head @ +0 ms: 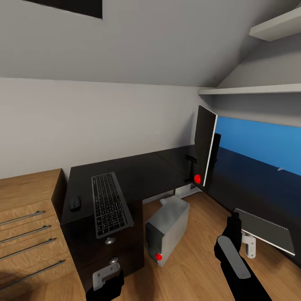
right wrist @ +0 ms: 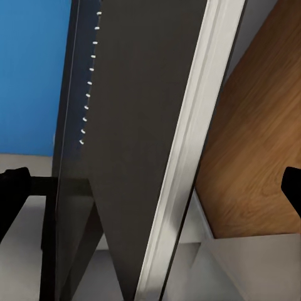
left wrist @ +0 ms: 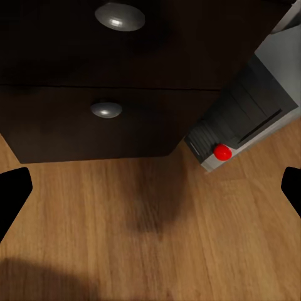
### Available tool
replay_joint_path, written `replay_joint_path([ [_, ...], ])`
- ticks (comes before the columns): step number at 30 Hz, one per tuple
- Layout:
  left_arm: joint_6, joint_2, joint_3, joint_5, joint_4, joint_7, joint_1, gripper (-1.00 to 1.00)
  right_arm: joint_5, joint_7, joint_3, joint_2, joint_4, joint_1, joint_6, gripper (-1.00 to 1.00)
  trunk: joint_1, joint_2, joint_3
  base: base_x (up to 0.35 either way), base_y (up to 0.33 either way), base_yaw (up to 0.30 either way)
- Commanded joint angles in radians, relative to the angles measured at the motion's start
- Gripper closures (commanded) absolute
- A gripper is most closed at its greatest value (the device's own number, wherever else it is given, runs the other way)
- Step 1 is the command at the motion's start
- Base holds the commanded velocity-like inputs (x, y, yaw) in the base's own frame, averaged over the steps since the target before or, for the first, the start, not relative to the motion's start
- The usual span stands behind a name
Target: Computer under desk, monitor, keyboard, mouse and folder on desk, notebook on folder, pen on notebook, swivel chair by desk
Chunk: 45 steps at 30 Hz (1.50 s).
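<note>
The black desk [head: 142, 175] carries the keyboard [head: 108, 205], with the mouse [head: 75, 203] just left of it. In the desk's corner the monitor [head: 205, 150] stands edge-on to me. The grey computer [head: 167, 228] lies on the floor under the desk, and its front panel [left wrist: 241, 119] sits beside the drawers [left wrist: 106, 75]. The grey notebook [head: 263, 229] lies at the desk's near right edge. My right gripper [head: 235, 223] is open just left of it, the notebook [right wrist: 138, 113] close before its fingers [right wrist: 12, 197]. My left gripper [left wrist: 150, 194] hangs open above bare floor.
A wooden cabinet [head: 29, 225] with bar handles stands left of the desk. Shelves [head: 251, 90] and a sloped ceiling sit above the desk's right wing, with a blue surface [head: 263, 140] behind it. A small pale sliver [head: 281, 169] lies on that wing. Wood floor [head: 196, 259] lies between my arms.
</note>
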Motion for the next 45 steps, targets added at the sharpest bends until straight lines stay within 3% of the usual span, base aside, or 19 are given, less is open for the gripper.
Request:
replay_joint_path([
  [1, 0.003, 0.0, -0.001, 0.006, -0.002, 0.006, 0.0, -1.0, -0.001, -0.005, 0.001, -0.001, -0.001, 0.0, -0.003, -1.0, 0.0, 0.0, -0.001, 0.0, 0.0, 0.0],
  [8, 0.003, 0.0, -0.001, 0.006, -0.002, 0.006, 0.0, -1.0, -0.001, -0.005, 0.001, -0.001, -0.001, 0.0, -0.003, -1.0, 0.0, 0.0, -0.001, 0.0, 0.0, 0.0],
  [9, 0.003, 0.0, -0.001, 0.006, -0.002, 0.006, 0.0, -1.0, -0.002, -0.005, 0.001, -0.001, -0.001, 0.0, -0.003, 1.0, 0.0, 0.0, -0.001, 0.0, 0.0, 0.0],
  [29, 0.003, -0.001, -0.006, 0.006, -0.002, 0.005, 0.0, -1.0, -0.001, -0.003, 0.002, -0.001, -0.004, -0.001, -0.003, 1.0, 0.0, 0.0, -0.001, 0.0, 0.0, 0.0],
  [45, 0.004, 0.0, -0.006, 0.006, -0.002, 0.006, 0.0, -1.0, 0.002, -0.001, 0.009, 0.004, -0.065, 0.0, -0.006, 1.0, -0.061, 0.112, 0.049, 0.0, 0.0, 0.0],
])
